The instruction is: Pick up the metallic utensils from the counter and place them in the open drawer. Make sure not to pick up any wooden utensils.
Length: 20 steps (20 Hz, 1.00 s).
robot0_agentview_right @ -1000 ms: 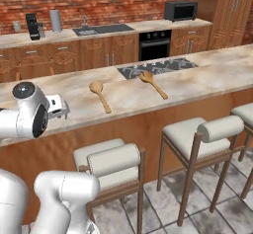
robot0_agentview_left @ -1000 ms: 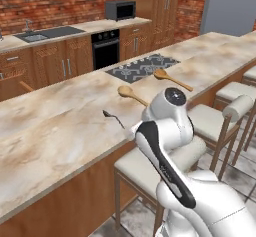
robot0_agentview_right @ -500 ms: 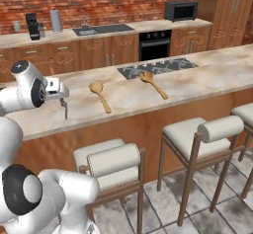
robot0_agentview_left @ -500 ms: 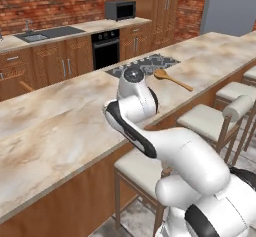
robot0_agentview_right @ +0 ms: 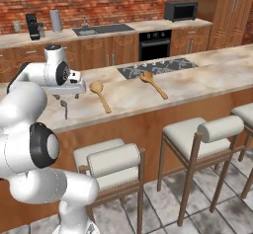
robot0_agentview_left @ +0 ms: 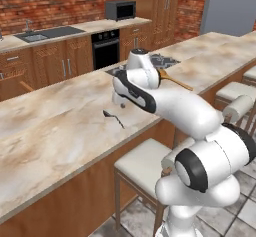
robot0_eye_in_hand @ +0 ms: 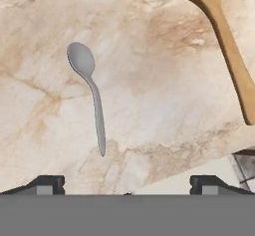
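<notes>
Lying flat on the counter [robot0_eye_in_hand: 149, 105], silver spoon [robot0_eye_in_hand: 91, 90] handle points toward the pincer [robot0_eye_in_hand: 127, 182].

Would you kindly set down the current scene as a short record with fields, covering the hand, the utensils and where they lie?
gripper: gripper above the counter, jaws wide open, holding nothing
silver spoon: silver spoon flat on the counter, below the hand, untouched
nearest wooden spoon: wooden spoon flat on the counter beside the silver spoon, apart from it
second wooden spoon: second wooden spoon with its bowl at the cooktop edge
drawer contents: cannot tell
</notes>
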Motion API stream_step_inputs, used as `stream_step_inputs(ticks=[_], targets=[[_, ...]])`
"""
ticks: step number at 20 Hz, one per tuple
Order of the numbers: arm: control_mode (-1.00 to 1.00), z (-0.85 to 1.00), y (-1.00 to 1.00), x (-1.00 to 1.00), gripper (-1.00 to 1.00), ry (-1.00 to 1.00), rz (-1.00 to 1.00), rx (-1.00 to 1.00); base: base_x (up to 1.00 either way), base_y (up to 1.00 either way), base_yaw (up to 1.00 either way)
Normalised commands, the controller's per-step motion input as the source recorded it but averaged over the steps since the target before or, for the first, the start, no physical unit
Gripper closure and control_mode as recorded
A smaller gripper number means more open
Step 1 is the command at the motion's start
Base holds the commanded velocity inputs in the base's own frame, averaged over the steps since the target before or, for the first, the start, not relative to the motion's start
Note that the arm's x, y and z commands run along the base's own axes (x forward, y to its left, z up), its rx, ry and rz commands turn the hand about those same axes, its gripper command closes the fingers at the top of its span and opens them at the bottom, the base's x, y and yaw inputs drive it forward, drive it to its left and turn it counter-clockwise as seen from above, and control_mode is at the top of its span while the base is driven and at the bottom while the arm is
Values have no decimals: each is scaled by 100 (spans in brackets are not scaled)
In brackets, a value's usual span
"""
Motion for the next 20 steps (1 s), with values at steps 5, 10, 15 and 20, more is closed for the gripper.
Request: stream_step_inputs(ticks=[5,10,15,20], targets=[[-100,-26,0,0,-100,13,12,4,0,0,0],[-100,-8,0,0,-100,0,7,4,0,0,0],[-100,-20,12,-6,-100,-20,5,0,0,0,0],[-100,-24,29,-3,-100,-31,4,-1,0,0,0]])
